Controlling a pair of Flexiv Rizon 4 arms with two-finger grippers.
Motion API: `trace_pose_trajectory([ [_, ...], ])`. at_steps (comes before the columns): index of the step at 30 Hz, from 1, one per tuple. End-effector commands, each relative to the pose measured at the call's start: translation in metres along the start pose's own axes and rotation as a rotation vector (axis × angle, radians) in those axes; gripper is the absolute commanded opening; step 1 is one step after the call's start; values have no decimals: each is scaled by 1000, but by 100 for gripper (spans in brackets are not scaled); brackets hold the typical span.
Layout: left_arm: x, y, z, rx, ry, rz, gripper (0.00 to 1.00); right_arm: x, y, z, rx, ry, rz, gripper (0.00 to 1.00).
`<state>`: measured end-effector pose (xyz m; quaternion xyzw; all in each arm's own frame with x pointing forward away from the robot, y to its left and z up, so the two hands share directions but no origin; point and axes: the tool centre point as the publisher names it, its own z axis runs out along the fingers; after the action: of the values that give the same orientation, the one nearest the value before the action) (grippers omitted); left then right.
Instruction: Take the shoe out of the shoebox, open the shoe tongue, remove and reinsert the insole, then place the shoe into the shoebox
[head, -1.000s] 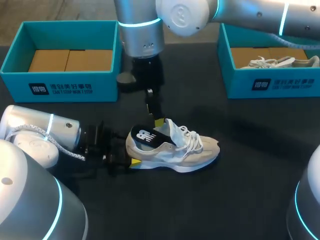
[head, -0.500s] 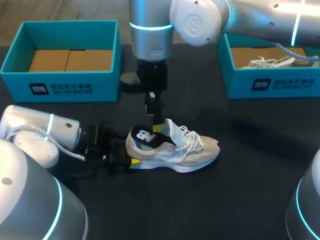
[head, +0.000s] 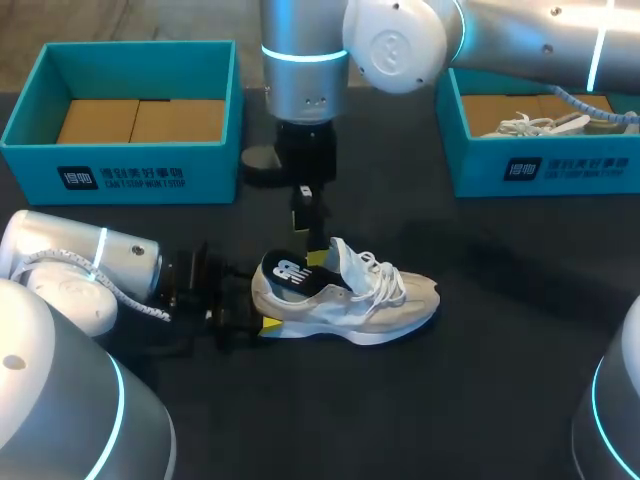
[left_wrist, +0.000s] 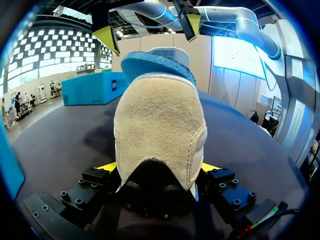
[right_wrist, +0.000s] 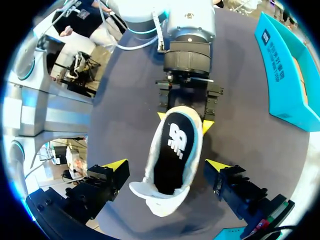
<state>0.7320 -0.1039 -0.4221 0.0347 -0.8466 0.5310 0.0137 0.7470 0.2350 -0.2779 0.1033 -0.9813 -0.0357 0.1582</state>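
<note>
Pins shoe (head: 345, 295) heel in left end effector (head: 263, 303) at frame centre-left, hovers right end effector (right_wrist: 165, 164) wide open over raised insole (head: 288, 272); insole step, next probably needs descent and edge pinch.

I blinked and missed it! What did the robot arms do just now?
The right arm slid a little toward the view's right, so the right pincer hangs open above the shoe. Nothing was grabbed or let go. The left pincer stays shut on the shoe's heel, and the shoe and its black insole haven't moved.
</note>
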Motion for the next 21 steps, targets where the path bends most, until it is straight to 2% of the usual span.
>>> trace_pose_trajectory([
  [1, -1, 2, 1, -2, 1, -1, 0, -16, -2, 6, -37, 70, 5, 100],
  [5, -1, 2, 1, -2, 1, -1, 0, -25, -6, 7, -98, 121, 10, 100],
  [9, -1, 2, 1, -2, 1, -1, 0, -33, -8, 10, -102, 188, 21, 100],
  [12, -1, 2, 1, -2, 1, -1, 0, -37, -8, 13, -135, 223, 26, 100],
  [16, -1, 2, 1, -2, 1, -1, 0, -38, -9, 16, -177, 271, 16, 100],
  [21, -1, 2, 1, -2, 1, -1, 0, -34, -10, 21, -190, 344, 11, 100],
])
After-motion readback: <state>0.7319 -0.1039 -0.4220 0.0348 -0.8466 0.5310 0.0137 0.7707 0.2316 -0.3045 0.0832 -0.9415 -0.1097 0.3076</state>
